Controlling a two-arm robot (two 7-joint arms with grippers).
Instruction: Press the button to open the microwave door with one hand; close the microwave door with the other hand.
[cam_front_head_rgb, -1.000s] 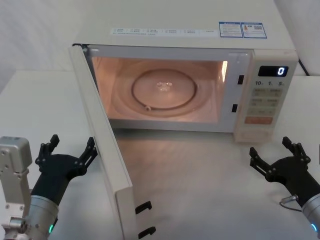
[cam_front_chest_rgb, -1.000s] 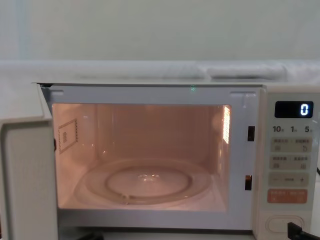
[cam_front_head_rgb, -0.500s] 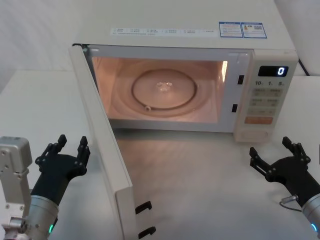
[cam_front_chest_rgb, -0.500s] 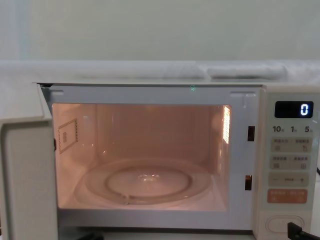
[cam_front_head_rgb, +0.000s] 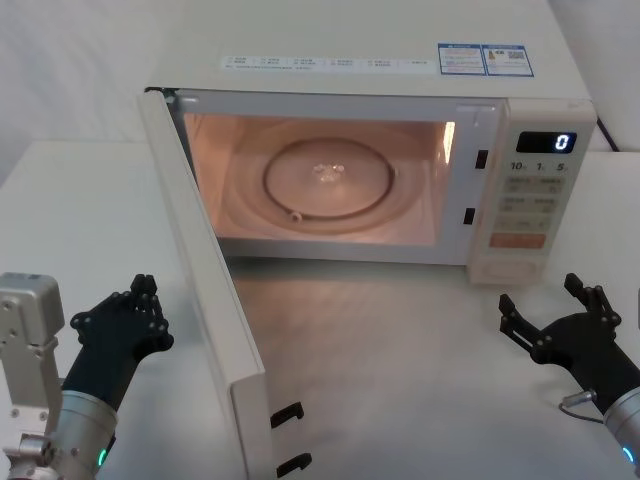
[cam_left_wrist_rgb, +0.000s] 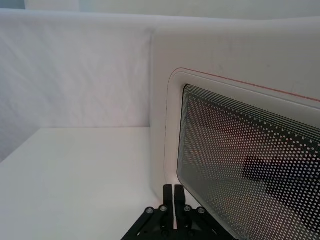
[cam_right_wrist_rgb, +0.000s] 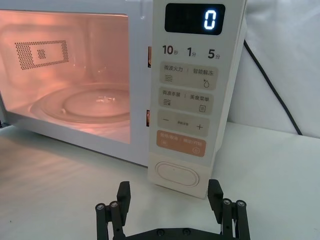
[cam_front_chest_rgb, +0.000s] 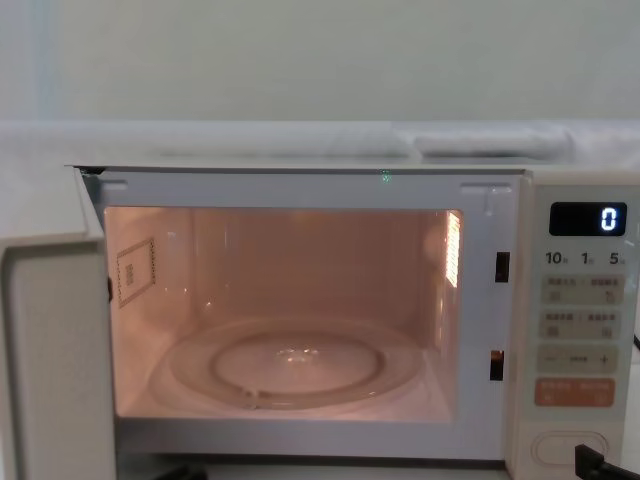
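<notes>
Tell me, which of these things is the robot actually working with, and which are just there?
In use:
- microwave door, standing open
- button
- left gripper, shut, outside the door
- right gripper, open, low in front of the control panel

Just there:
- glass turntable
- orange key
- display
- power cable

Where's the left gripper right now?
In the head view the left gripper sits low on the robot's left, fingers shut, just outside the open microwave door and not touching it.
</notes>
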